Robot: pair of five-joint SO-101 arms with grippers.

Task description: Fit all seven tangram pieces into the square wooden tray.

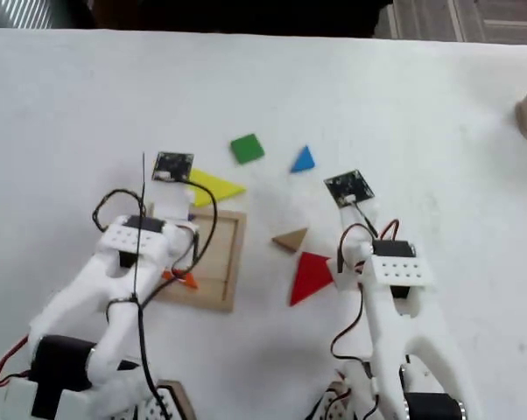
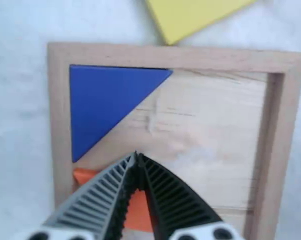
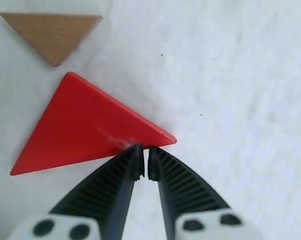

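1. Square wooden tray (image 2: 160, 54): the left gripper (image 2: 137, 161) hangs over its inside with its jaws closed tip to tip, above an orange piece (image 2: 83, 176) lying in a near corner of the tray. I cannot tell whether the tips press on that piece.
2. A large blue triangle (image 2: 103, 105) lies flat in the adjoining corner of the tray. The rest of the floor is bare wood.
3. A yellow piece (image 2: 190, 15) sits just outside the tray's far rim.
4. The right gripper (image 3: 142, 162), jaws all but together, stands off the tray's right side at the edge of a red triangle (image 3: 80, 130).
5. Also outside the tray lie a wood-coloured triangle (image 3: 53, 32), a green square (image 1: 247, 148) and a small blue triangle (image 1: 304, 160).
6. Risks, as I see them:
   - Closed jaws nudging the orange piece could tip it onto the blue triangle or jam it against the rim.
   - The flat red triangle offers little to grab, so it may skid away.
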